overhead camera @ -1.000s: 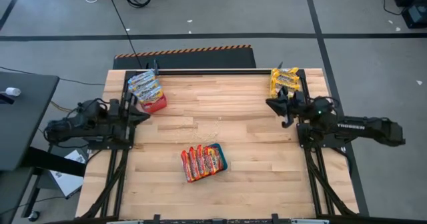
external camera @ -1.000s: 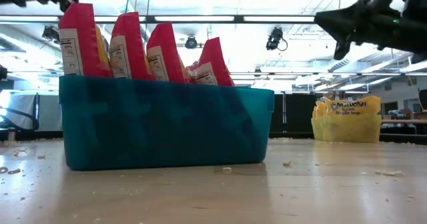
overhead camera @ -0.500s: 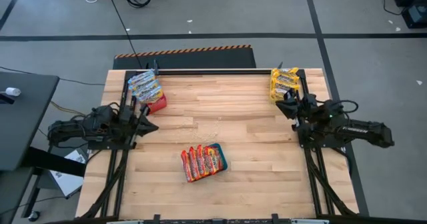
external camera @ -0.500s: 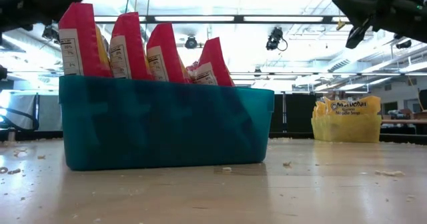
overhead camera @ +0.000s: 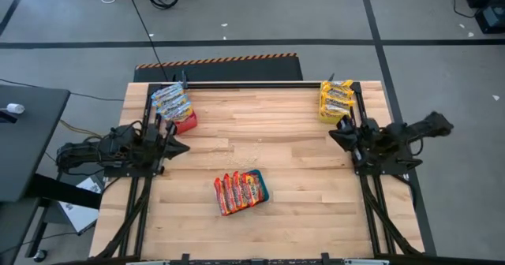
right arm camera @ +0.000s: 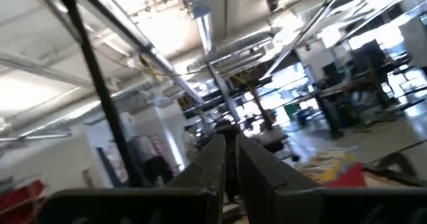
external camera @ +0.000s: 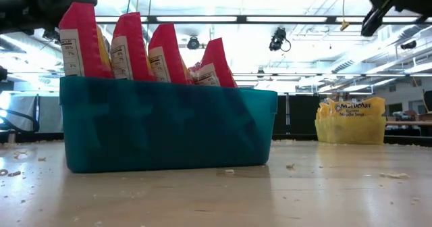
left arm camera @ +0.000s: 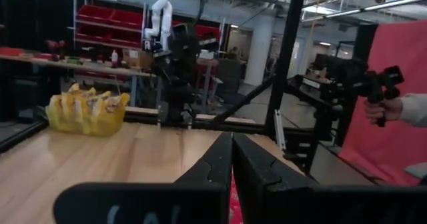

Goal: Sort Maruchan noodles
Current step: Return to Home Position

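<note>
Red-orange Maruchan noodles (overhead camera: 237, 191) stand on edge in a teal tray (overhead camera: 263, 188) near the table's middle; in the low view the packets (external camera: 135, 48) stick up above the tray wall (external camera: 169, 129). Blue-trimmed packets (overhead camera: 172, 102) fill a red bin (overhead camera: 185, 123) at the far left. Yellow packets (overhead camera: 335, 95) sit in a yellow bin (external camera: 351, 125) at the far right. My left gripper (overhead camera: 181, 147) hovers shut by the left edge, near the red bin. My right gripper (overhead camera: 335, 135) is slightly open by the right edge, just nearer than the yellow bin, pointing upward.
Crumbs (overhead camera: 252, 148) lie scattered on the wooden table between the bins. The arms' frames run along both side edges. In the left wrist view a person's hand (left arm camera: 383, 107) holds a controller beyond the table's right side.
My right arm has drawn back toward the table's right edge and folded, its gripper rising and tipping upward. My left gripper has moved a little toward the near edge and the table's middle, and is still moving. The packets, tray and bins have stayed put.
</note>
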